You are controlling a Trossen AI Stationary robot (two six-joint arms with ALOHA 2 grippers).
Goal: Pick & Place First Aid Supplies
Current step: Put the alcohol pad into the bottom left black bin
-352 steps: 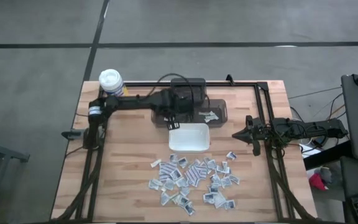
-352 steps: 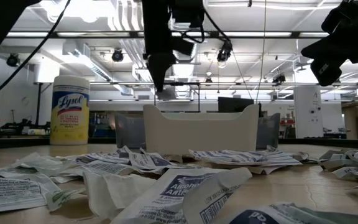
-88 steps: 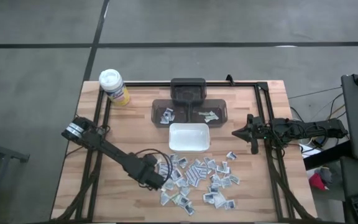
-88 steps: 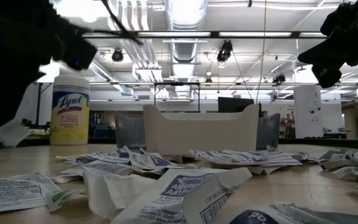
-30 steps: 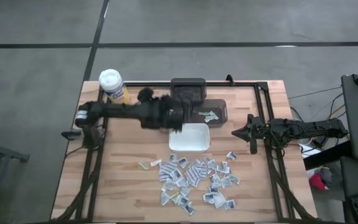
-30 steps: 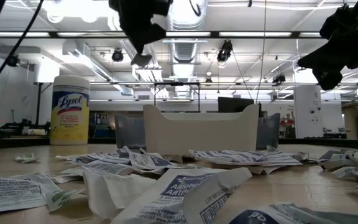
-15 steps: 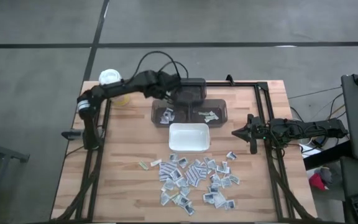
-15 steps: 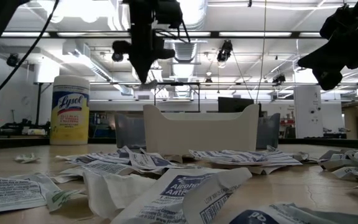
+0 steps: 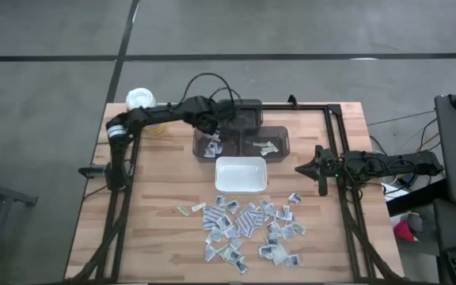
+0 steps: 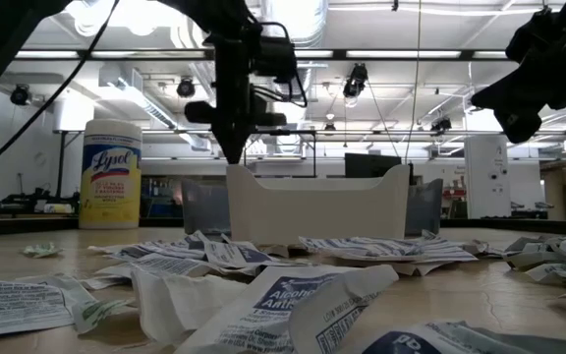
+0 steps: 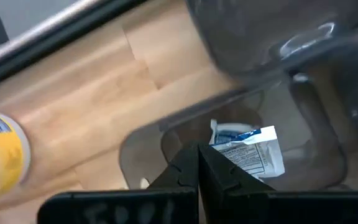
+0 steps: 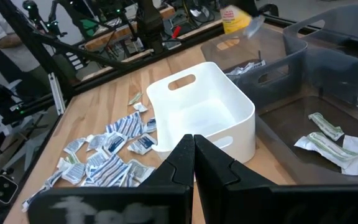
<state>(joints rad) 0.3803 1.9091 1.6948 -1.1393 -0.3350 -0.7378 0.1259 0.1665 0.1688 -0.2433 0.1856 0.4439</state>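
Left pincer [image 9: 214,133] clenched on a packet above grey bin [image 9: 279,148], another lying in bin below; packet pile [image 9: 248,229] on bench [image 9: 157,190]. Right pincer [image 9: 299,169] clenched, idle at right side.

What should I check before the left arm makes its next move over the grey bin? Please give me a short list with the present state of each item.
1. Left gripper is above the grey bin's left compartment: ok.
2. Left gripper's fingers are shut: ok, and they hold a packet.
3. A packet already lies in that compartment below the gripper: ok.
4. White tray stands beside the grey bin and looks empty in the right wrist view: ok.
5. Loose packets remain on the table, still to be picked: not ok.
6. Right gripper waits shut at the table's right side, apart from the bin: ok.
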